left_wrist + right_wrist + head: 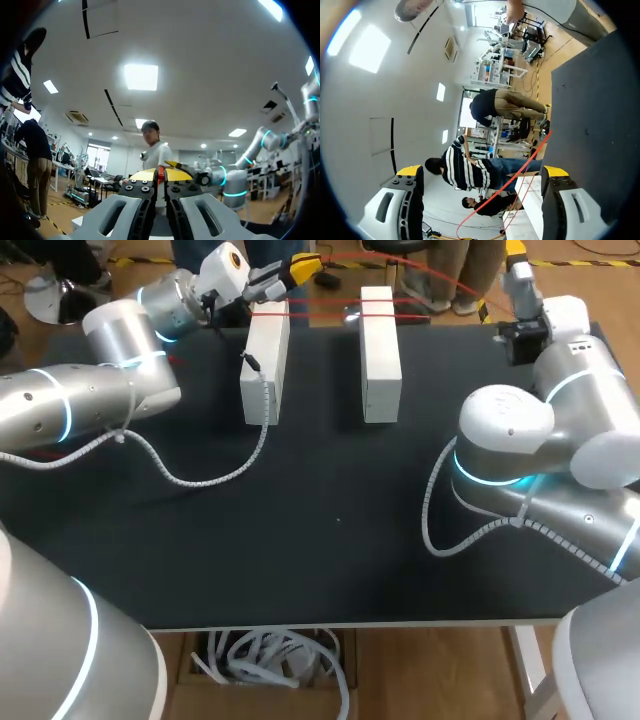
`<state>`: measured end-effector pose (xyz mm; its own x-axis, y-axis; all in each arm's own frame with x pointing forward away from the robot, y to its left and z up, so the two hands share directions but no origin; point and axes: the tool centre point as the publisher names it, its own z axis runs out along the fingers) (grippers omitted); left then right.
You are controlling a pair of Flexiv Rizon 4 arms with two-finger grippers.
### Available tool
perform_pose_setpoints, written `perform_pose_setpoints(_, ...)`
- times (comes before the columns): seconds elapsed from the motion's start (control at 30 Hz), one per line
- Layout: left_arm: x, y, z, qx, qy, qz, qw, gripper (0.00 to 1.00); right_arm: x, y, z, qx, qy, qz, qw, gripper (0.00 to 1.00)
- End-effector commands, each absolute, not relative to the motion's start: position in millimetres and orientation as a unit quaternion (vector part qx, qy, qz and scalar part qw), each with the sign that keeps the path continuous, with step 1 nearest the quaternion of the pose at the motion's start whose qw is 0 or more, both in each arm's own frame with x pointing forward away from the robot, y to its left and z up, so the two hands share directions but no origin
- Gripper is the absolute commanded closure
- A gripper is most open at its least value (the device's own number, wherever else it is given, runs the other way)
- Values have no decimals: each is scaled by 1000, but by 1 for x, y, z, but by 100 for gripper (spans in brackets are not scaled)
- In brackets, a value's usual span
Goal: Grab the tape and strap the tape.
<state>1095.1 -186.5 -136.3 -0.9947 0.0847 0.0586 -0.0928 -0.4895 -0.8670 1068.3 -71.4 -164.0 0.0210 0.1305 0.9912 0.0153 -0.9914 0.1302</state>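
Two white blocks, the left block [265, 360] and the right block [380, 350], stand side by side at the far edge of the black table [330, 540]. A thin red tape [320, 308] runs across their far ends and arcs off toward the right. My left gripper [298, 267] hovers above and behind the left block, shut on the red tape [160, 173], which shows pinched between its yellow tips [142, 175]. My right gripper [516, 262] is at the far right corner, open wide [482, 171]. The tape [520, 176] passes through the gap untouched, with a white block [530, 200] ahead.
The left arm's ribbed grey cable [200, 480] drapes across the table in front of the left block. The right arm's cable [432, 502] loops over the right side. Both arm bodies bulk over the table's left and right edges.
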Motion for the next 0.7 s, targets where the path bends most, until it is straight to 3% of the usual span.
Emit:
perform_pose_setpoints(0.03, 1097, -187, -137, 2, -502, 863, 53, 100, 1077, -70, -163, 723, 44, 687, 52, 0)
perform_pose_setpoints(0.7, 1097, -187, -137, 2, -502, 863, 53, 100, 1090, -75, -169, 721, 80, 687, 51, 0)
